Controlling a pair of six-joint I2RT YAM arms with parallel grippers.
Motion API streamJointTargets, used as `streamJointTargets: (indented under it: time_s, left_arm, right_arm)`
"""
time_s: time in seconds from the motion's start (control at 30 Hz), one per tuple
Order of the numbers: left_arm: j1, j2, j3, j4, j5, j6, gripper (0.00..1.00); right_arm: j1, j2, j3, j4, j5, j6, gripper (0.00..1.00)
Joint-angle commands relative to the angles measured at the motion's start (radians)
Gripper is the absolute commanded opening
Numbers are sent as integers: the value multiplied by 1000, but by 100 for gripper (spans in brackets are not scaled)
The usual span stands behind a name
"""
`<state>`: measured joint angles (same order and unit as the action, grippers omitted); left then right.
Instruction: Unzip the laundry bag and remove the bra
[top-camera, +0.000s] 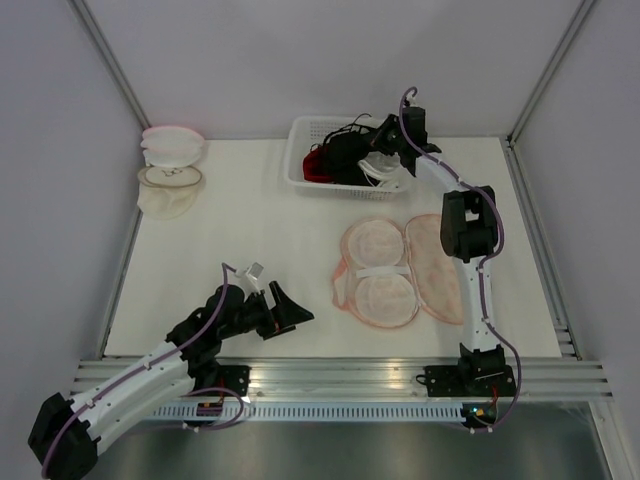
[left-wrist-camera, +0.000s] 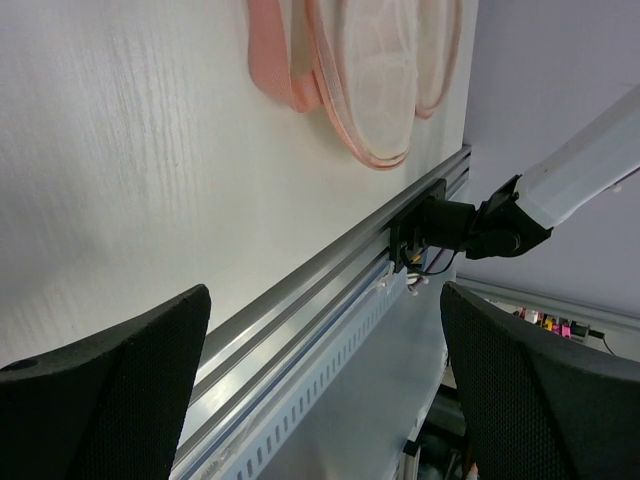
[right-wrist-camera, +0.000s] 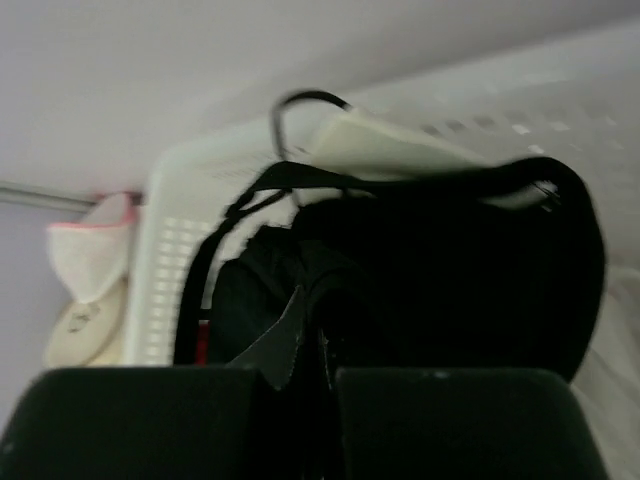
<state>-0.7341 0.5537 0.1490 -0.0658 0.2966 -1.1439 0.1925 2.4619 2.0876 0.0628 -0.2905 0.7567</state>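
The laundry bag lies unzipped and spread open on the table right of centre, with a beige floral half on the right and pale mesh cups on the left. Its near end shows at the top of the left wrist view. My right gripper reaches over the white lattice basket and is shut on a black bra. In the right wrist view, the bra fills the middle of the frame, with its fabric pinched in the gripper. My left gripper is open and empty near the front edge, also in its wrist view.
The basket also holds red and white garments. A pink-and-white domed pouch and a white one sit at the back left. An aluminium rail runs along the table's front edge.
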Motion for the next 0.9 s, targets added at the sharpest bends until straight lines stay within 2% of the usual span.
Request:
streamJointTargets:
  time_s: [0.0,0.07,0.1,0.13,0.2,0.27,0.37,0.43,0.47,0.6,0.7,0.77,0.87]
  left_arm:
    - [9,-3,7,-8,3,-17,99]
    - [9,6,15,-8,1,-11,98]
    - [9,9,17,-5,1,-8,99]
    - [9,17,15,-3,1,-8,99]
    - [9,18,14,3,6,-10,99]
    - [9,12,9,6,9,-13,99]
    - [9,-9,0,6,12,-19,99]
    - [9,-24,-8,0,10,-27,98]
    - [9,-40,-9,-5,12,-27,98]
    - [9,-70,-6,-31,4,-27,98]
    - [9,-93,-5,-45,3,-27,99]
    - [9,-104,-5,-49,-1,-27,99]
    - [9,-109,-3,-49,-4,-22,99]
  right_arm:
    - [13,-35,-24,-207,183,-129,0]
    - [19,-73,-72,-241,233,-167,0]
    - [19,-90,-90,-242,243,-177,10]
    - [22,-107,-127,-241,252,-184,14]
    - [21,-156,-156,-241,278,-209,38]
    - [21,-193,-175,-235,281,-226,54]
    - [21,-221,-155,-247,269,-249,65]
    - [21,-233,-120,-273,252,-258,67]
    - [21,-241,-106,-284,246,-261,72]
    - [24,-287,-67,-356,284,-283,74]
    - [27,-359,-87,-454,456,-280,75]
    - [28,-452,-182,-466,520,-278,76]
    - [24,-599,-394,-384,519,-286,78]
